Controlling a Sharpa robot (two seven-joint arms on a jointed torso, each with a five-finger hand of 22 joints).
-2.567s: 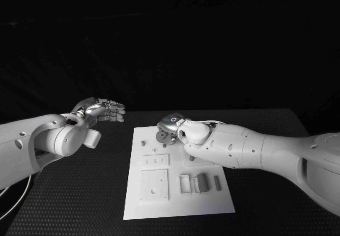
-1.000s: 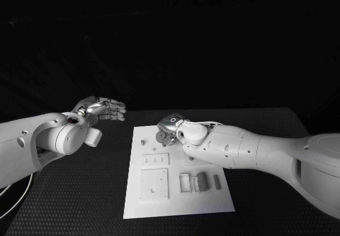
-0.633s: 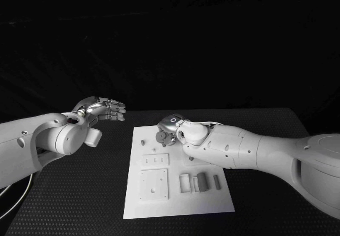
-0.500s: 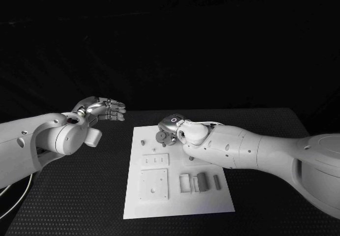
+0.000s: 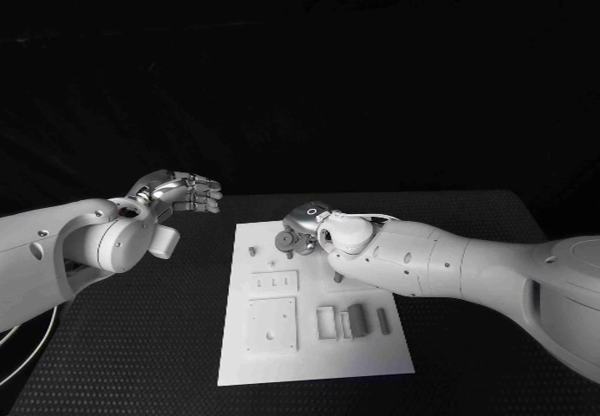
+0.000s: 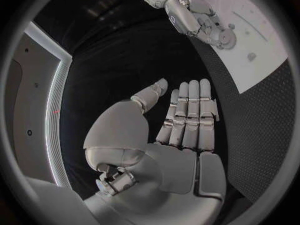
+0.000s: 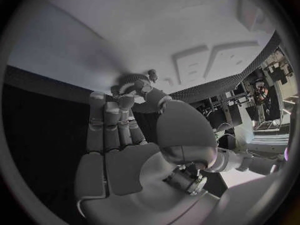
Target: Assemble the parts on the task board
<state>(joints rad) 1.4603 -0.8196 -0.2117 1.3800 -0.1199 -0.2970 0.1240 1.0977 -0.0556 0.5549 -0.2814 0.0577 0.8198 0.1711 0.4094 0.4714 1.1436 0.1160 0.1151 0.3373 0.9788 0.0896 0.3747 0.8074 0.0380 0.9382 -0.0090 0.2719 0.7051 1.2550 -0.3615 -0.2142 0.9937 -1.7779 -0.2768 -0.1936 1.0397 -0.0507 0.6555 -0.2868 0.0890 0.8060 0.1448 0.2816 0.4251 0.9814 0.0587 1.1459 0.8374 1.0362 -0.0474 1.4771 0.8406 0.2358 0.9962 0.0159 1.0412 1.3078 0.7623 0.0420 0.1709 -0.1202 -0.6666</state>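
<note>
The white task board [image 5: 313, 355] lies in the middle of the black table. My right hand [image 5: 304, 227] hovers over the board's far end and pinches a small round toothed part [image 5: 286, 240] at its fingertips. The right wrist view shows that part [image 7: 133, 81] close above the board [image 7: 156, 30]. In the left wrist view it is a small disc [image 6: 226, 38] under the right hand [image 6: 194, 15]. My left hand [image 5: 181, 192] hangs above the table left of the board, its fingers straight and side by side [image 6: 187, 115], holding nothing.
A small peg [image 5: 254, 252] stands near the board's far left corner. Two flat plates with holes [image 5: 273, 325] lie along its left side, and several grey blocks [image 5: 356, 319] sit near the front right. Black table [image 5: 138, 364] surrounds the board.
My right wrist has shifted slightly to the right over the board's far end, still holding the round part. The left hand has not moved.
</note>
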